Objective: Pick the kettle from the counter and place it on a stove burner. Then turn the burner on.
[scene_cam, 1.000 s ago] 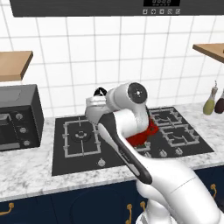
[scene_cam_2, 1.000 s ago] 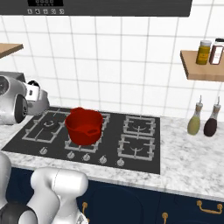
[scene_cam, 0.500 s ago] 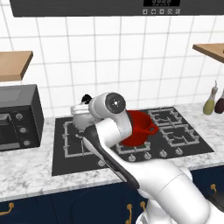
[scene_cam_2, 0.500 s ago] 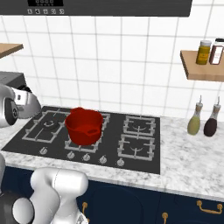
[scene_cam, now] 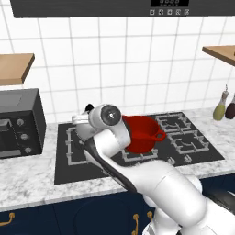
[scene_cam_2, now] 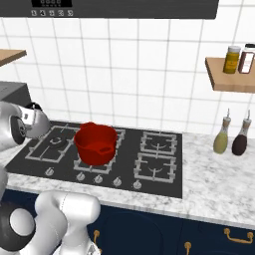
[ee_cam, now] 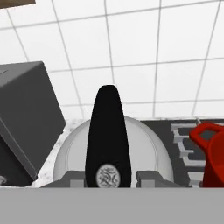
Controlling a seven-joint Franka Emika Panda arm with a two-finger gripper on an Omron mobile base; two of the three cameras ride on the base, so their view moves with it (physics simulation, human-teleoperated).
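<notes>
The silver-grey kettle (ee_cam: pixel 144 144) hangs from my gripper (ee_cam: pixel 109 178), which is shut on its black arched handle (ee_cam: pixel 108 131). In the base views the kettle (scene_cam: pixel 81 123) (scene_cam_2: pixel 36 122) is held in the air over the back left of the black cooktop, above the large square grate of the stove burner (scene_cam: pixel 77 143) (scene_cam_2: pixel 54 146). My wrist hides most of the kettle in the left base view. The marbled counter (scene_cam: pixel 27 179) runs along the front.
A red two-handled pot (scene_cam: pixel 140 133) (scene_cam_2: pixel 95 143) (ee_cam: pixel 212 149) stands on the middle burner just right of the kettle. A dark microwave (scene_cam: pixel 18 121) (ee_cam: pixel 26 118) stands close on the left. Knobs (scene_cam_2: pixel 82 177) line the cooktop's front. Bottles (scene_cam_2: pixel 222 139) stand far right.
The arm has carried the kettle leftward and slightly down, from near the red pot to over the left grate. The pot has not moved.
</notes>
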